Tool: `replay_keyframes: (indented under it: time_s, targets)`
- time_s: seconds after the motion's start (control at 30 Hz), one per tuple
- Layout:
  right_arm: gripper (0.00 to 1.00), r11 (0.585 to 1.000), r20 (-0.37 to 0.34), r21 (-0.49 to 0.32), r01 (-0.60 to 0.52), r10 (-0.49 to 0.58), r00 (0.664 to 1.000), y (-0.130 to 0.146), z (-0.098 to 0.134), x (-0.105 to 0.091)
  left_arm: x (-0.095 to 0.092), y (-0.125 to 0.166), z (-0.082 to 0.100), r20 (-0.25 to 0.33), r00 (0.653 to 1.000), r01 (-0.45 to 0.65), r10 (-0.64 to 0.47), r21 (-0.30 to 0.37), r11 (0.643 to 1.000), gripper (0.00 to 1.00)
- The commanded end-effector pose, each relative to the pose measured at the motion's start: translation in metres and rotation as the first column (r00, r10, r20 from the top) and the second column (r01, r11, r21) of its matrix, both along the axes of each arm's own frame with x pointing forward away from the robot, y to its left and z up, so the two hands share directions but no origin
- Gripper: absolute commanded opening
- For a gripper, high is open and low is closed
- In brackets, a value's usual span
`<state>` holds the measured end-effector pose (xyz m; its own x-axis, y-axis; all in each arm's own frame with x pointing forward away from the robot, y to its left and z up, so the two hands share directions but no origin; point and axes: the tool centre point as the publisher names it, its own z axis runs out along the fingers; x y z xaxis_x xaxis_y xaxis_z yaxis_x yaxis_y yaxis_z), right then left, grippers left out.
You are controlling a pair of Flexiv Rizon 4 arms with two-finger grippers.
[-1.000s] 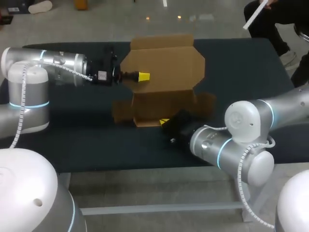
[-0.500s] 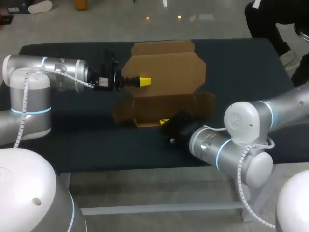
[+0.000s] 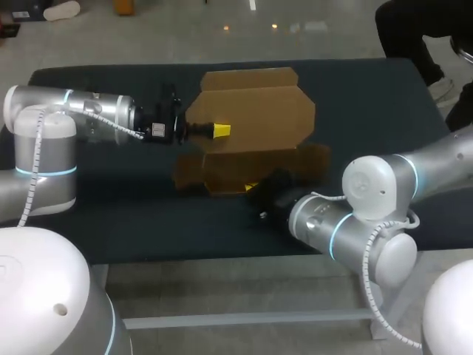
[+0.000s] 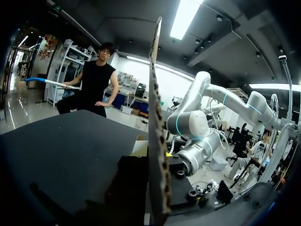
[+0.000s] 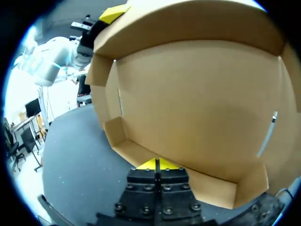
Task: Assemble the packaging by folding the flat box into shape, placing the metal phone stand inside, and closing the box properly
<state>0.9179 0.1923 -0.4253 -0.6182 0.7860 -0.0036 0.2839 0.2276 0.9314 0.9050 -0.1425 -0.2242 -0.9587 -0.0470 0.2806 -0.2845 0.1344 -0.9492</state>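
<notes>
Right end effector: clenched, both yellow tips pressed together, holding nothing, set low against the near wall of the box. Left end effector: at the side edge of the raised lid panel, seen edge-on straight ahead of it in its own wrist view; cannot tell whether grasping or only leaning on the cardboard. Box itself: on the desk between the two end effectors, half formed, tray part just ahead of the right one, lid panel standing up behind the tray and tilting over it. Metal phone stand: not found in any view, so probably not yet inside.

Possible troubles from here, as a judgement only. If only pushed and not grasped, could lose the lid panel: would fall back flat, or drop forward over the empty tray and close it before insertion of the stand. If pulled too hard from the left side, may drag the whole box across the desk, being light cardboard with only one closed end effector at the front to keep it. May also crush or bend the near wall if pressed further from the right side, since thin and kept up by its folds only. Side flap beside the right end effector apparently not tucked; might spring open and let the walls go flat again. Risk also of contact between both arms, working close over the same small box.
</notes>
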Motion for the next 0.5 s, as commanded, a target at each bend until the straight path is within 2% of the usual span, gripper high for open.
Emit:
replay_keyframes:
  time_s: [0.03,0.33,0.5]
  targets:
    - [0.0,1.0,0.006,-0.001,0.007,-0.007,1.0,0.0024,-0.0026,-0.0013,-0.0013,-0.0022,-0.0027,0.0,1.0,0.001,-0.001,0.005,1.0,0.0]
    - [0.0,1.0,0.006,-0.001,0.007,-0.007,1.0,0.0024,-0.0026,-0.0013,-0.005,-0.0036,-0.0062,0.002,1.0,0.006,-0.006,0.024,1.0,0.0]
    - [0.0,1.0,0.006,-0.001,0.007,-0.007,1.0,0.0024,-0.0026,-0.0013,-0.0058,-0.0015,-0.0056,0.008,1.0,0.002,-0.002,0.012,1.0,0.0]
